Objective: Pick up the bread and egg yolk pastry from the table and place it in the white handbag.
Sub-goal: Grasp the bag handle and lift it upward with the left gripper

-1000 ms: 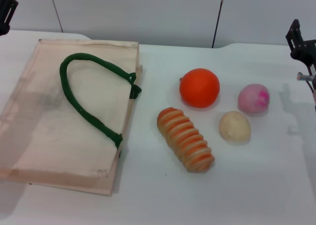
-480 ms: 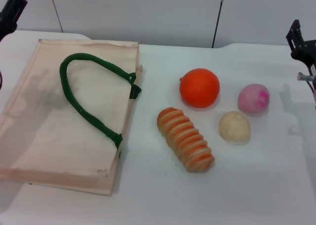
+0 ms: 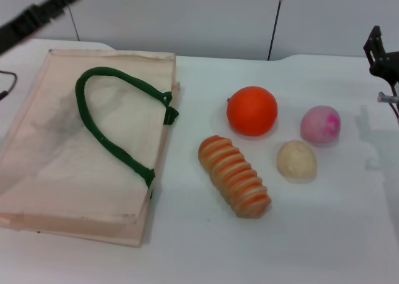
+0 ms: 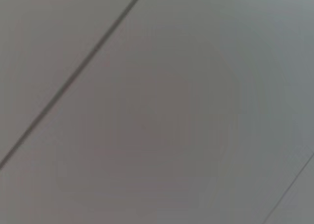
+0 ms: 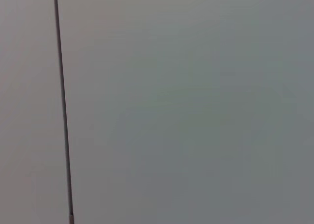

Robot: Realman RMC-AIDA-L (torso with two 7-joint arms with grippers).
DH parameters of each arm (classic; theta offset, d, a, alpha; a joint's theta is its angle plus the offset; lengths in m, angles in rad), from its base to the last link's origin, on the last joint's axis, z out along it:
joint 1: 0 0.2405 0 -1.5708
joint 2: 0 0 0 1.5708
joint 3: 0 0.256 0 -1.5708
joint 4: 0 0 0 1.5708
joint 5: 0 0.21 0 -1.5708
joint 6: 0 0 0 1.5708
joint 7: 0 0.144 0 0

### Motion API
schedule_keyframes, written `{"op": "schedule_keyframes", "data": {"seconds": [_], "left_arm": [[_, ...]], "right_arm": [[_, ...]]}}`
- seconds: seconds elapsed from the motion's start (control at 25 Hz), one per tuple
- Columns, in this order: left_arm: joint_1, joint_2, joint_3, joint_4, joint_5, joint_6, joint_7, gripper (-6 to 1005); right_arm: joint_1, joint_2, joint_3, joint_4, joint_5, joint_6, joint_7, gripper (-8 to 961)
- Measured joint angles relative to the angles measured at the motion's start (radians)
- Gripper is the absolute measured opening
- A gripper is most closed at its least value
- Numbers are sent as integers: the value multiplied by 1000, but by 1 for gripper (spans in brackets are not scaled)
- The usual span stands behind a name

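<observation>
Only the head view shows the striped orange-and-cream ridged bread (image 3: 234, 175) and the pale crumbly egg yolk pastry (image 3: 297, 159) at centre-right on the white worktop (image 3: 199, 246). Both wrist views show blank wall. Whether either tool is spread, I cannot tell.

- The large flat cream-beige cloth handbag (image 3: 75, 153) looks like soft woven fabric, matt, faintly creased and blotched.
- Its dark green strap handle (image 3: 103, 125) reads as thick cord or webbing, matt and slightly nubbly.
- The elongated ridged bread with orange and cream stripes (image 3: 234, 175) has a soft satin sheen, its ridges smooth like foam or moulded plastic.
- The small round pale beige egg yolk pastry (image 3: 297, 159) is matt and crumbly-looking.
- The smooth orange ball (image 3: 252, 111) is lightly glossy.
- The pink ball (image 3: 320, 124) is matt and mottled.
- The white table (image 3: 206, 253) is smooth and matt.
</observation>
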Motion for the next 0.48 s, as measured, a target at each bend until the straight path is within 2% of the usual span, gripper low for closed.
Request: {"op": "schedule_keyframes", "data": {"seconds": [0.12,0.48], "left_arm": [[-41,-3,11,78,199,55,-185,829],[-132,-6,12,220,623,107,-493,824]], "right_arm": [[2,0,0,1,9,-7,0,729],[12,-2,0,8,21,-23,0,730]]}}
